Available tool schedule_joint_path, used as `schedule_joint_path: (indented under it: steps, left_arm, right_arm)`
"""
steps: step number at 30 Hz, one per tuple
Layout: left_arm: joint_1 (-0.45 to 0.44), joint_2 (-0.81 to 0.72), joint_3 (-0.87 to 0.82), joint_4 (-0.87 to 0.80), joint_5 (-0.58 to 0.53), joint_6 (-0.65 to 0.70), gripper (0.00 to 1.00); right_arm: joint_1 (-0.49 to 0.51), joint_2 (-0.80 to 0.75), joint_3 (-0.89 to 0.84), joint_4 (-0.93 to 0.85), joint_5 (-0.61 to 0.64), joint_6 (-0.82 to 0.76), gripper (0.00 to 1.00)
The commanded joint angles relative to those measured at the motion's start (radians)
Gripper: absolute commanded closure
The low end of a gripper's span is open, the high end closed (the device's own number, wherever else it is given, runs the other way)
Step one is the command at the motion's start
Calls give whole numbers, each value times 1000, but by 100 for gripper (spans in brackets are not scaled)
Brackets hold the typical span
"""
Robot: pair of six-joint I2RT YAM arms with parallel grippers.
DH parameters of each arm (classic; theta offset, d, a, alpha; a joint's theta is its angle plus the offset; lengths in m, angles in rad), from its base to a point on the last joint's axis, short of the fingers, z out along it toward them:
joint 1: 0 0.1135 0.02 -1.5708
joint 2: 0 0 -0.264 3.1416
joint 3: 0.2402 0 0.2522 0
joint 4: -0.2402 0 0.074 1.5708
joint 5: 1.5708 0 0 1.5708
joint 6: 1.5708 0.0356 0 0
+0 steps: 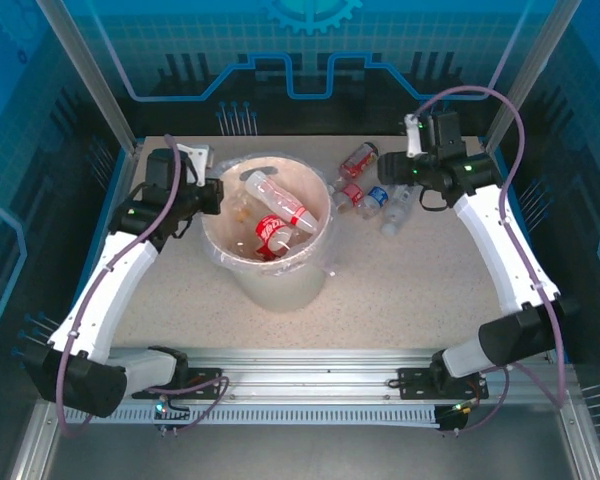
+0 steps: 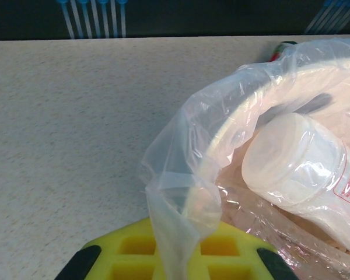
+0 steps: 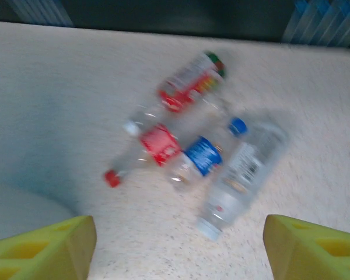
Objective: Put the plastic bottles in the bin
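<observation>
The cream-white bin [image 1: 275, 290] stands left of centre, and its clear bag liner [image 2: 181, 192] folds over the rim [image 2: 233, 122]. Inside lie a clear bottle with a red label [image 1: 280, 200] and a crushed red-labelled one [image 1: 272, 235]; the clear one's base [image 2: 297, 169] is close in the left wrist view. My left gripper [image 1: 212, 195] [image 2: 178, 256] is shut on the liner's edge at the bin's left rim. Several bottles lie on the table right of the bin: green-capped [image 3: 189, 87], red-capped [image 3: 146, 151], blue-labelled [image 3: 201, 154] and a larger clear one [image 3: 242, 175]. My right gripper [image 1: 395, 170] [image 3: 181, 251] hovers open above them, holding nothing.
The loose bottles [image 1: 375, 195] cluster between the bin and the right arm near the back wall [image 1: 300, 120]. Bare speckled tabletop [image 1: 410, 290] stretches in front of them and right of the bin. The right wrist view is motion-blurred.
</observation>
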Motion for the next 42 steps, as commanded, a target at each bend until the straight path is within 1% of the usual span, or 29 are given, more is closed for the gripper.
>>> schedule_joint_path:
  steps: [1,3,5,7,11,14,19,22,26,32,35,37,39,42]
  left_arm:
    - [51,-40,28,-37,5,-27,100]
    - [71,-39,36,-48,12,-23,100]
    - [80,-37,39,-55,15,-17,100]
    - [85,-32,47,-67,10,-8,100]
    - [87,-22,64,-97,9,7,100]
    - [87,-7,68,-116,28,4,100]
    - [87,6,24,-93,72,-10,100]
    - [87,15,12,-78,93,-16,100]
    - [86,27,11,-68,125,-28,100]
    - [62,40,12,-61,153,-45,100]
    - [34,40,13,-39,224,-76,100]
    - [12,45,26,-38,254,-81,100]
    - [11,54,34,-32,291,-99,100]
    - [9,70,37,-37,295,-100,100]
  right_arm:
    - [-111,41,-106,117,-82,82,18]
    - [-165,82,-156,181,-127,125,14]
    - [-194,132,-188,234,-141,155,11]
    - [-210,186,-206,274,-156,182,11]
    - [-217,283,-225,342,-173,230,11]
    - [-218,338,-232,379,-181,255,13]
    - [-220,402,-246,428,-169,294,17]
    - [-220,437,-244,439,-173,301,17]
    - [-220,484,-236,432,-186,304,14]
    - [-230,516,-254,437,-190,300,17]
    - [-243,527,-256,432,-217,290,21]
    - [-248,512,-271,433,-219,280,24]
    - [-255,480,-293,435,-206,265,27]
    - [-274,428,-321,419,-201,237,30]
